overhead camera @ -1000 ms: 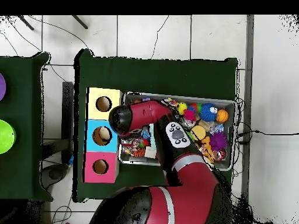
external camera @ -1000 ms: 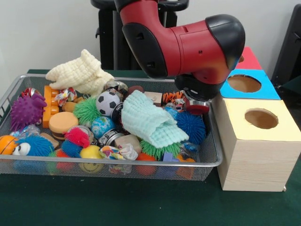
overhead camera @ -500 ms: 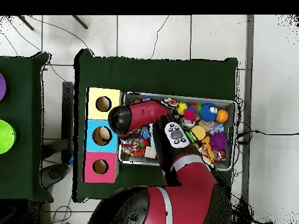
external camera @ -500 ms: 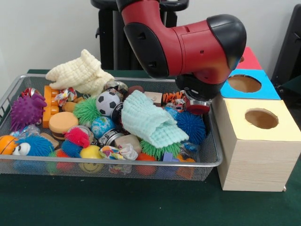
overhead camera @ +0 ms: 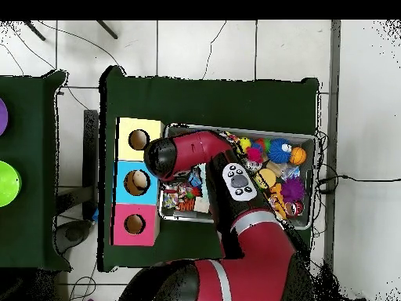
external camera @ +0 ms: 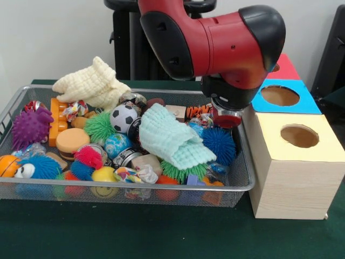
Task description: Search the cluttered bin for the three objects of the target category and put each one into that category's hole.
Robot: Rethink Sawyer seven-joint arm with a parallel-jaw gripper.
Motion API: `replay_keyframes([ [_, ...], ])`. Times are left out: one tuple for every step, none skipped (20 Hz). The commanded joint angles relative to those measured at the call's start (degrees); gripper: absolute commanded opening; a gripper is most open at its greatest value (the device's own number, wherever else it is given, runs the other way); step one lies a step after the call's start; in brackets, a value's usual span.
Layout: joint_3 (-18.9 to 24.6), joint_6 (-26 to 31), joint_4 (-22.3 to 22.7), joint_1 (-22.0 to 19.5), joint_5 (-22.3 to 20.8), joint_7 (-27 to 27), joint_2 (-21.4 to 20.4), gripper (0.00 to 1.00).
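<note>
arm's jaws [external camera: 226,120], state untellable, hang just inside the bin [external camera: 249,181] edge nearest the boxes.

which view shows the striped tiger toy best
The front view: the tiger's orange-and-black stripes show in the bin, just beside the arm's wrist. Overhead, only a small orange-and-black patch near the bin's box-side end shows, too small to recognise.

The arm [external camera: 215,46] is glossy red with rounded black caps at its joints and black recessed ovals on the side of the shell. Below the wrist sits a black collar ending in a dark red ring. From overhead, a pale grey oval panel [overhead camera: 238,180] (dark buttons on it) tops the red forearm.
</note>
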Motion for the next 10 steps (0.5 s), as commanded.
replay_keyframes([
  [0.7,9.1,-2.0,-0.5,-3.5,-5.4,-5.5,0.00],
  [0.8,8.2,-1.8,-0.8,-3.6,-5.0,-5.6,0.00],
  [1.0,7.2,-1.8,-0.7,-3.7,-4.3,-5.3,0.00],
  [0.9,6.7,-1.9,-0.5,-4.3,-4.2,-5.3,0.00],
  [0.8,6.1,-2.1,-0.2,-4.9,-4.1,-5.2,0.00],
  [0.8,5.8,-2.3,-0.2,-5.5,-4.3,-5.3,0.00],
  [0.9,5.8,-2.6,-0.1,-6.0,-4.8,-5.5,0.00],
  [0.9,5.8,-2.8,-0.3,-6.5,-5.5,-5.9,0.00],
  [0.9,6.1,-3.5,-0.2,-7.3,-6.4,-6.2,0.00],
  [0.8,6.3,-4.2,-0.1,-8.2,-7.2,-6.5,0.00],
])
